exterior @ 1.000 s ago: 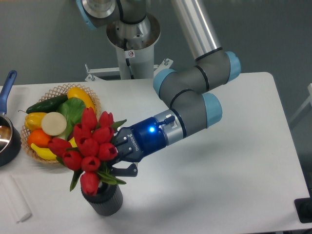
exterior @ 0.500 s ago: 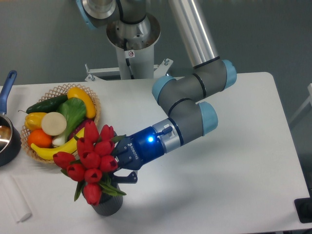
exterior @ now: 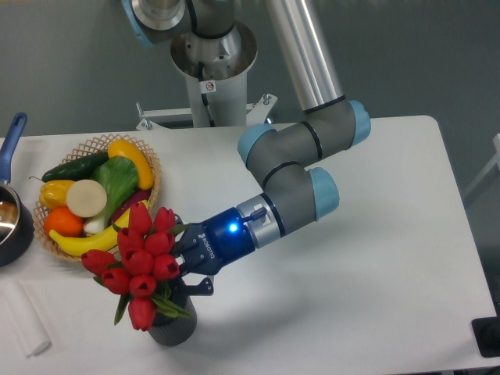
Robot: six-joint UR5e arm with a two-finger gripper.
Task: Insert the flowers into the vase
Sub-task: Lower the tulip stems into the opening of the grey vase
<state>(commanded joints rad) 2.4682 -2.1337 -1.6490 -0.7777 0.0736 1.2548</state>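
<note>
The gripper [exterior: 181, 273] is clamped on the flowers [exterior: 141, 262] low on the bunch, its fingers half hidden behind the red buds and green leaves. Over the last second it has come almost straight down — the bunch has dropped with it, and the vase [exterior: 173, 328], near the front edge, now shows less of its rim as leaves crowd over its mouth. By my reading the stems are entering or already partly inside, though the opening itself is hidden. Behind the bunch sits the wicker basket [exterior: 148, 160] of produce near the left edge, with the pan [exterior: 12, 223] at that edge — both well clear of the descent.
</note>
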